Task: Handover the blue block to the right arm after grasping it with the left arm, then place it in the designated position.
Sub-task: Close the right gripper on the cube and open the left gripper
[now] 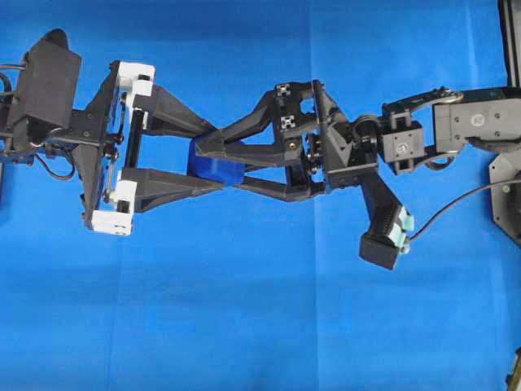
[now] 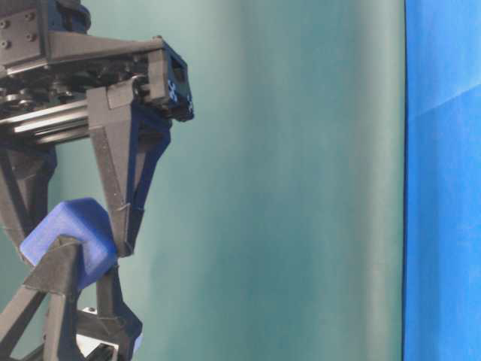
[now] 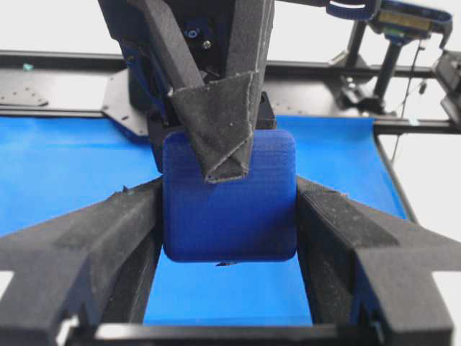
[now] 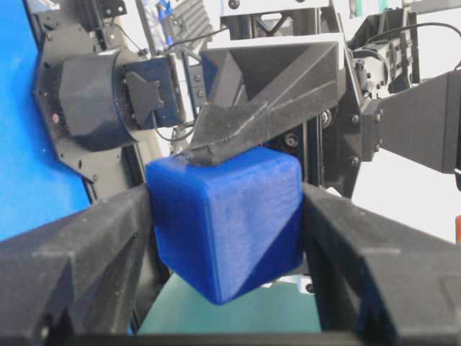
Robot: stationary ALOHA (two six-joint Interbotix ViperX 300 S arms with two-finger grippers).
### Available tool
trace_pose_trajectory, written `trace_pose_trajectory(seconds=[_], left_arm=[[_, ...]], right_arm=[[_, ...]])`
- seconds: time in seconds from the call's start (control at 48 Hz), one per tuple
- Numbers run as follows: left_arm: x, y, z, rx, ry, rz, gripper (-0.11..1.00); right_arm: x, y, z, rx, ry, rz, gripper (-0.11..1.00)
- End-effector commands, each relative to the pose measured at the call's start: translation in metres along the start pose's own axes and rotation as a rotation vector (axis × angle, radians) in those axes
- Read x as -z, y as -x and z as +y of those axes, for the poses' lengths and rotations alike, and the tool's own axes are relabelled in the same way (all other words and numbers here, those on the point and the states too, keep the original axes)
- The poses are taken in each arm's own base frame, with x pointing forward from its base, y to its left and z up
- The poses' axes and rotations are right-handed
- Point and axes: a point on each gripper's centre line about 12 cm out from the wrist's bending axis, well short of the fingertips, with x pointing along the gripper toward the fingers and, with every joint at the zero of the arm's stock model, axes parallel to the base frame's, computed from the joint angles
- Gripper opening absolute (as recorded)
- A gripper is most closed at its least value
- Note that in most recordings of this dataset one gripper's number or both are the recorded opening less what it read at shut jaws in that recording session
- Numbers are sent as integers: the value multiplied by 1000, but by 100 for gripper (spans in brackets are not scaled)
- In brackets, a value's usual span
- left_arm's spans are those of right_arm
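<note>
Between grippers, smooth flat-faced blue block (image 3: 229,209)

Overhead view: blue block (image 1: 213,169) sits between fingers of left gripper (image 1: 210,155), reaching in from left, and right gripper (image 1: 207,161), reaching in from right. Fingertips of both overlap at block, above cloth (image 1: 260,309).

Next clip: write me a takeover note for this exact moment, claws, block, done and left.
Left claw: shut on the blue block, held in mid-air above the blue cloth.
Right claw: its fingers press the block's sides in the right wrist view; both claws grip it.
Done: left pick-up, meeting for handover.
Left: left claw lets go, right arm places the block; the designated spot is not visible.
</note>
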Motion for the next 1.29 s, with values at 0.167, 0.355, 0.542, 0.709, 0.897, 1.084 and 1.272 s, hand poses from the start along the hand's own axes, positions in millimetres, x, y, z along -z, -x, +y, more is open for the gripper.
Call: trace_pose_trajectory(seconds=[0.167, 0.355, 0.542, 0.709, 0.897, 1.084, 1.272], left_arm=[[-10, 0, -1, 4, -6, -30, 49], [-11, 0, -1, 3, -8, -38, 49], [-16, 0, 2, -2, 0, -77, 52], [-18, 1, 0, 2, -18, -98, 90], [-19, 1, 0, 2, -14, -98, 93], [-18, 4, 0, 2, -3, -97, 93], [-17, 6, 0, 2, -1, -95, 93]], right_arm=[[-7, 1, -21, 56, -4, -20, 47], [-6, 1, -20, 49, -6, -12, 47], [-4, 1, -19, 39, -6, 5, 47], [-4, 1, -19, 39, -11, 5, 47], [-4, 2, -18, 37, -23, 4, 47], [-5, 12, -16, 36, -36, 6, 47], [-10, 39, -13, 43, -34, 1, 47]])
